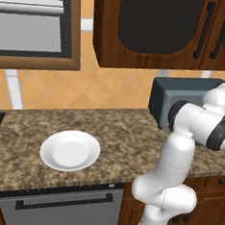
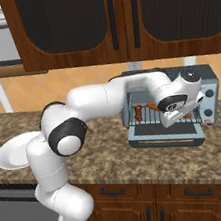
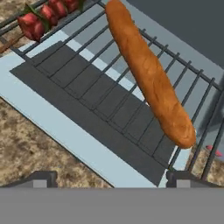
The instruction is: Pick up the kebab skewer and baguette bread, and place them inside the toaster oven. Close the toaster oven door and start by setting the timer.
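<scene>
The granite surface [image 1: 108, 128] carries a white plate [image 1: 70, 151], left of the toaster oven [image 1: 171, 98]. From the right, its door [image 2: 166, 135] lies flat. Hand view: the claw [image 3: 111, 178] (spread, empty) hovers just above the baguette [image 3: 148, 72]; the kebab skewer [image 3: 41, 17] is farther along the rack [image 3: 105, 100].

The speckled brown stone bench [image 2: 141, 163] carries the toaster oven [image 2: 206, 79] directly beneath the jaws. A white plate [image 1: 70, 150] lies on it too, well off to the jaws' left.
</scene>
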{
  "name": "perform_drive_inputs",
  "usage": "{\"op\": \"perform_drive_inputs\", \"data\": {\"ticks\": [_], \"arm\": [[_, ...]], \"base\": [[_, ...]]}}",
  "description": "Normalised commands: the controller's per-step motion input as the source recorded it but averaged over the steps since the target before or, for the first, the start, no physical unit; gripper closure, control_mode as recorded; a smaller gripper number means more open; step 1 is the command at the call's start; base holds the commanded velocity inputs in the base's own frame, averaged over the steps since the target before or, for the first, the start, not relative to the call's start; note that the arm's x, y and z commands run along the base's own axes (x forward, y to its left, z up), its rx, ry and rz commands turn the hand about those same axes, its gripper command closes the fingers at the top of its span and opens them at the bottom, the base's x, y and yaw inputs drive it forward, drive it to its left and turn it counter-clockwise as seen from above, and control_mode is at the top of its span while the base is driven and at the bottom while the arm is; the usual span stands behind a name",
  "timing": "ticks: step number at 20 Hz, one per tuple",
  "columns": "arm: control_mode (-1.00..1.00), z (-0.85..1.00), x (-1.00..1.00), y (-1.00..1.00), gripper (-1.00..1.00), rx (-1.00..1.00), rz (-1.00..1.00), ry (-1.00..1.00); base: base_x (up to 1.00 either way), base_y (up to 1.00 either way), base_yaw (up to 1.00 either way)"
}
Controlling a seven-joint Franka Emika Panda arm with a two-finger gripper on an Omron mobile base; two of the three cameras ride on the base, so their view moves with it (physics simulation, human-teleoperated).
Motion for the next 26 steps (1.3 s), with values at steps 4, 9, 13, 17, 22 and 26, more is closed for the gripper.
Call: {"op": "perform_drive_inputs", "data": {"ticks": [4, 9, 13, 17, 22, 26], "arm": [[-1.00, -0.18, -0.20, 0.53, -1.00, 0.00, -0.67, 0.20], [-1.00, -0.12, 0.00, 0.40, -1.00, 0.00, -0.64, 0.21], [-1.00, 0.00, -0.52, -0.01, -1.00, 0.04, -0.41, 0.16], [-1.00, -0.12, -0.17, 0.03, -1.00, 0.01, -0.38, 0.05], [-1.00, -0.07, 0.02, 0.00, -1.00, 0.00, -0.31, 0.00], [-1.00, -0.02, 0.00, 0.00, -1.00, 0.00, -0.25, 0.00]], "base": [[0.00, 0.00, 0.00], [0.00, 0.00, 0.00], [0.00, 0.00, 0.00], [0.00, 0.00, 0.00], [0.00, 0.00, 0.00], [0.00, 0.00, 0.00]]}}
